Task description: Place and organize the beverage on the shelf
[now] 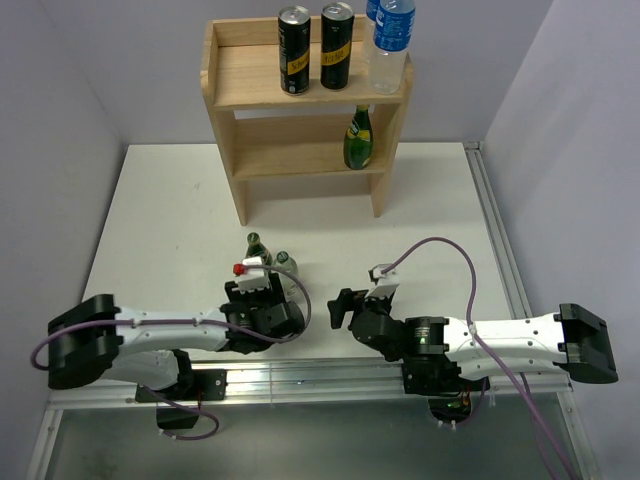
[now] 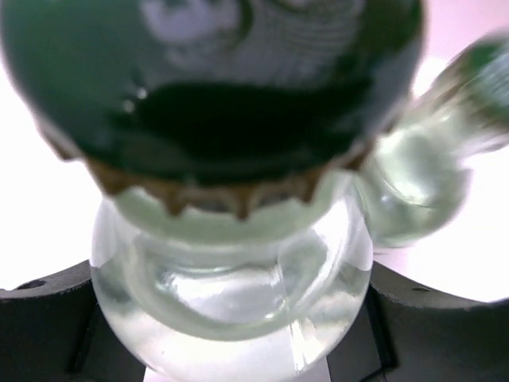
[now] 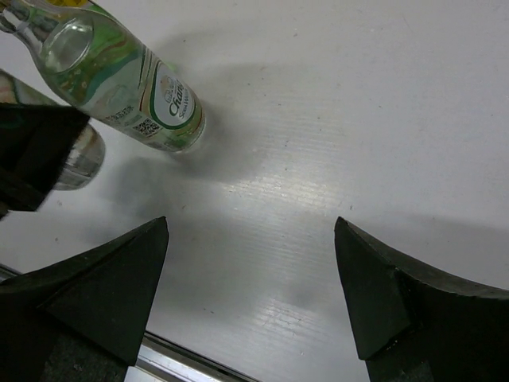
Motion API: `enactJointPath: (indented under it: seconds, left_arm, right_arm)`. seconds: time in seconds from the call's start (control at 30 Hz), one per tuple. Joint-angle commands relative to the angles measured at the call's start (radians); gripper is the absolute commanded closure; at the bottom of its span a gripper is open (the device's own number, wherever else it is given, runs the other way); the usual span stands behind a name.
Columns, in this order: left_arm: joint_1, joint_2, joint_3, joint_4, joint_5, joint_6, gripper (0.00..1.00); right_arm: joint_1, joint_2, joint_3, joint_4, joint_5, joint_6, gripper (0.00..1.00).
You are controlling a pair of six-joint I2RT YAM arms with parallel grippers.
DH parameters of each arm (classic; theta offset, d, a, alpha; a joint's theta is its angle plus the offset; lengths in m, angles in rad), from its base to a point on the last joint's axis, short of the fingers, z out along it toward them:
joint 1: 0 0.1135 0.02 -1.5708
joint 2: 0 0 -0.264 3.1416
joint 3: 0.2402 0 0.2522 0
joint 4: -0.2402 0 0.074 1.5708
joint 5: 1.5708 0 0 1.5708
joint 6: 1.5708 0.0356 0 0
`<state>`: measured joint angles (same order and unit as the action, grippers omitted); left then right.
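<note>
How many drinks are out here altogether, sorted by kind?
Black cans: 2
Blue-labelled water bottles: 2
Green bottle: 1
Clear glass bottles: 2
Total: 7

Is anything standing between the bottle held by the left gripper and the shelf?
Nothing visible does. The table between the bottle in the left gripper and the shelf is bare; a second bottle stands beside it, off to the right.
</note>
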<state>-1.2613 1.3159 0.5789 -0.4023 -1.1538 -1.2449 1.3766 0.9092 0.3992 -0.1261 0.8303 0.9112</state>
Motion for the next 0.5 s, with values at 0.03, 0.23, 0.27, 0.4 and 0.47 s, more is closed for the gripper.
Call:
enactJointPath:
  seconds: [0.03,0.23,0.27,0.4,0.47]
  left_arm:
    - [-0.006,-0.156,0.127,-0.111,-0.052,0.090,1.00]
    - [-0.006,-0.239,0.288,-0.107,-0.024,0.356,1.00]
    - [-0.006,-0.236,0.312,-0.101,-0.029,0.396,1.00]
    - [0.011,-0.241,0.406,0.038,-0.038,0.674,1.00]
    - [0.040,-0.259,0.410,0.170,0.017,0.810,1.00]
  right_arm:
    - [0.006,-0.010,-0.007,0.017,0.041,0.028,0.08]
    - [0.004,-0.010,0.000,0.020,0.046,0.023,0.09]
    - [0.004,-0.009,0.001,0.020,0.044,0.022,0.08]
    - [0.006,-0.001,0.018,0.017,0.046,0.015,0.08]
    - [0.004,-0.004,0.021,0.008,0.050,0.014,0.08]
